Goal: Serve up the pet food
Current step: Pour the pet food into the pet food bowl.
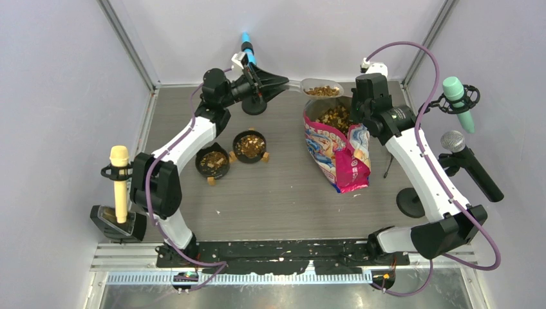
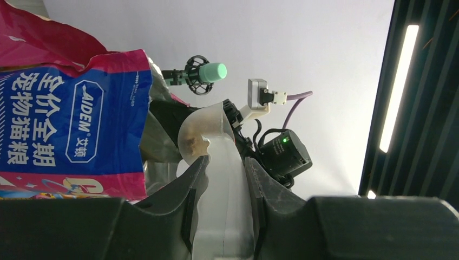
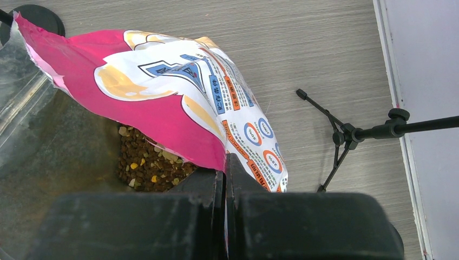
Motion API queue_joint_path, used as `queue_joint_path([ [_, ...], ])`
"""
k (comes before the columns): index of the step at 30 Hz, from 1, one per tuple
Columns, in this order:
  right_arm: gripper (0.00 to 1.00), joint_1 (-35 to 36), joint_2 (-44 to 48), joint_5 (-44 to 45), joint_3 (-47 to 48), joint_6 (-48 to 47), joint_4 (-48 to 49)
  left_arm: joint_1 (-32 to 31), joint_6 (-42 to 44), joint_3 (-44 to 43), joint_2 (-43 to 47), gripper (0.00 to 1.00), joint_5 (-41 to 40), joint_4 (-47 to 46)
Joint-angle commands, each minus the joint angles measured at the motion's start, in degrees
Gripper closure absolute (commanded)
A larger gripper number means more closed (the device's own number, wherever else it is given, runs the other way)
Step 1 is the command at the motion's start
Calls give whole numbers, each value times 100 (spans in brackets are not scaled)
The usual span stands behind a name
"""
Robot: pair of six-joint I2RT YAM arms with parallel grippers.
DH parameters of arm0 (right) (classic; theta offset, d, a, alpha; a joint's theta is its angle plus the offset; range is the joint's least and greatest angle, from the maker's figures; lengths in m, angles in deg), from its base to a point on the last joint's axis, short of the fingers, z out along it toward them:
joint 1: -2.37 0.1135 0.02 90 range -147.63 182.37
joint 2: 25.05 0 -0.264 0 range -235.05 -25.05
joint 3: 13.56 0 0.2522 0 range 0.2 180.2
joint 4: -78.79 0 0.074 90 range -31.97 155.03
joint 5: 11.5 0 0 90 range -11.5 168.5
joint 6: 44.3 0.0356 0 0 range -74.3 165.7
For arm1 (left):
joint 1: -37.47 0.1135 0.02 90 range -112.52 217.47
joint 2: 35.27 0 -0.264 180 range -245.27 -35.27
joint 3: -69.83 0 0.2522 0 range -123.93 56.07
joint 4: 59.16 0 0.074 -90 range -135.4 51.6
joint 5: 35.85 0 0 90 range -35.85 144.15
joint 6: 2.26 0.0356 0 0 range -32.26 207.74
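My left gripper (image 1: 283,82) is shut on the handle of a clear plastic scoop (image 1: 320,87), seen from below in the left wrist view (image 2: 216,162). The scoop is full of brown and tan pet food (image 1: 322,91) and hangs above the far rim of the open bag (image 1: 341,151). More pet food (image 1: 335,118) lies inside the bag, also in the right wrist view (image 3: 149,162). My right gripper (image 3: 225,173) is shut on the pink edge of the bag (image 3: 178,119) and holds its mouth open. Two black bowls (image 1: 212,161) (image 1: 250,145) at the left hold kibble.
Microphones on stands ring the table: a yellow one (image 1: 119,180) at the left, a blue one (image 1: 248,46) at the back, a green one (image 1: 458,100) and a grey one (image 1: 463,154) at the right. A small tripod (image 3: 338,143) stands right of the bag.
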Motion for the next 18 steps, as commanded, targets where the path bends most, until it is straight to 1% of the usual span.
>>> queue_joint_path([
  [1, 95, -23, 267, 125, 71, 106, -38, 29, -29, -120, 450, 100, -224, -261],
  [3, 95, -24, 290, 128, 57, 110, -44, 29, 86, -219, 501, 100, -333, -36],
  [7, 95, -24, 303, 132, 43, 105, -49, 12, 599, -656, 617, 100, -657, 887],
  [9, 95, -24, 307, 139, 38, 95, -33, 20, 699, -774, 642, 100, -869, 1123],
  [11, 95, -24, 315, 141, 34, 94, -13, 33, 631, -811, 615, 100, -1010, 1151],
  [14, 95, -30, 354, 153, 7, 86, 3, 66, 347, -791, 569, 100, -1130, 880],
  [18, 95, -37, 417, 167, -50, 68, 18, 143, 352, -826, 663, 100, -1260, 872],
])
